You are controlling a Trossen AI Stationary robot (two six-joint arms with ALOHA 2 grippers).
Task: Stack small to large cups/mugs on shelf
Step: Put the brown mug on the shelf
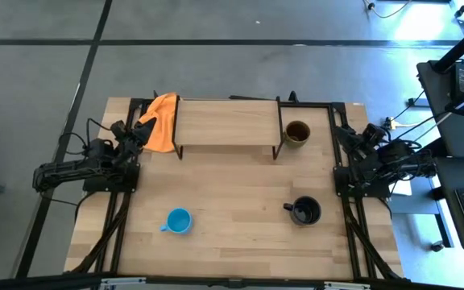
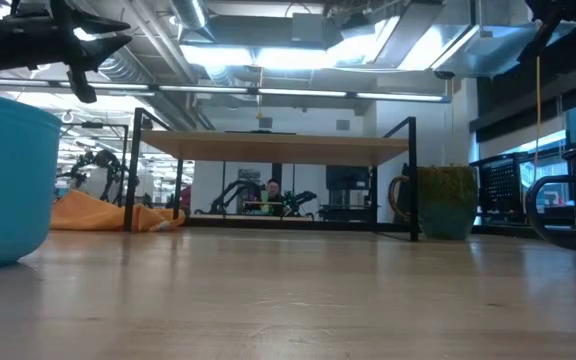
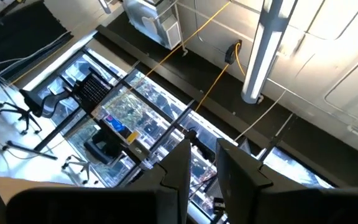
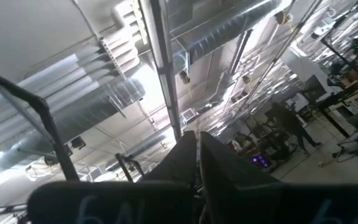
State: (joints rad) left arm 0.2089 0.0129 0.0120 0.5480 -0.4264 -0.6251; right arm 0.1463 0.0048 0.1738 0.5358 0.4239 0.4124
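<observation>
Three mugs on the table [image 1: 240, 185], none on the shelf [image 1: 228, 122] yet; judged as the very start, first pick not begun

- Shelf along 12 o'clock, top board bare
- Light blue mug [image 1: 179, 221] at 7 o'clock, upright, handle towards 8
- Black mug [image 1: 305, 211] at 4 o'clock, handle towards 9
- Olive-brown mug [image 1: 297, 133] at 1 o'clock, just beside the shelf's right-hand legs, on the tabletop and not on the board
- Orange cloth [image 1: 161, 121] at 11 o'clock, against the shelf's left end
- Left gripper [image 3: 202, 152] parked near 10 o'clock by the cloth, pointed up at the ceiling, fingers a narrow gap apart, holding nothing
- Right gripper [image 4: 197, 140] parked near 2 o'clock at the table edge, fingertips pressed together, empty

Doing it well, as a judgement:
- Probably best to begin with the blue mug, nearest the left arm
- Spread wide before dropping; come straight down over the rim at the side away from the handle, one finger inside and one outside the wall
- Lift well above board height before travelling to 12 o'clock; thin legs and board edge easy to clip
- Set down towards one end, leaving room for the black and the olive-brown in size order
- Keep the approach off the cloth
- Hold the right arm at 3 o'clock until the left has cleared the shelf
</observation>
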